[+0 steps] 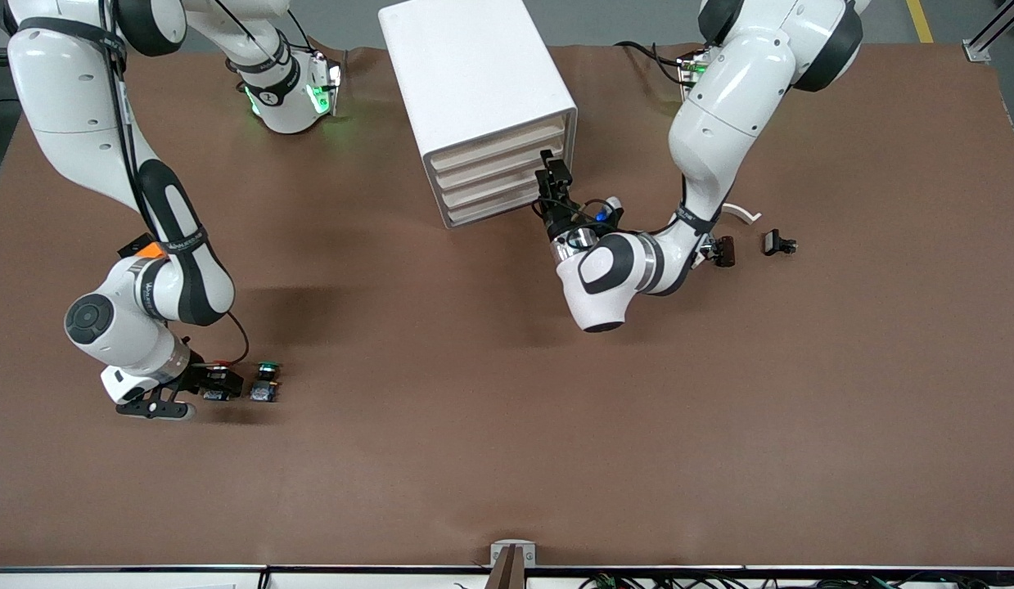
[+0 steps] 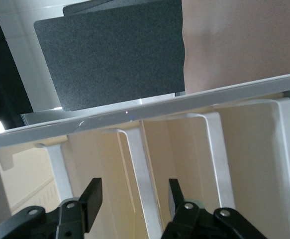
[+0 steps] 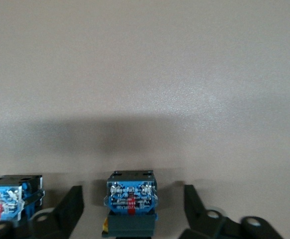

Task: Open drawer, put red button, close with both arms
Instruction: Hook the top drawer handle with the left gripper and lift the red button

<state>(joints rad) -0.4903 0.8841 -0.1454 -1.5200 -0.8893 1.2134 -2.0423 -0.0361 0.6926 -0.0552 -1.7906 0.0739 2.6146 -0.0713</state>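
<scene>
The red button [image 1: 216, 381] stands on the brown table near the right arm's end, beside its green-capped twin [image 1: 266, 383]. My right gripper [image 1: 214, 384] is low around the red button, fingers open on either side of it. In the right wrist view the button's blue base [image 3: 130, 198] sits between the fingers [image 3: 70, 205], not touched; the twin [image 3: 5, 201] is at the edge. The white drawer cabinet [image 1: 482, 90] has its drawers shut. My left gripper [image 1: 549, 182] is at the drawer fronts, open, its fingers [image 2: 92, 198] straddling a white handle bar [image 2: 145, 191].
Near the left arm's elbow lie a small black part [image 1: 778, 243], a dark brown part [image 1: 724, 250] and a white curved piece [image 1: 744, 214]. A metal bracket [image 1: 512, 556] sits at the table edge nearest the camera.
</scene>
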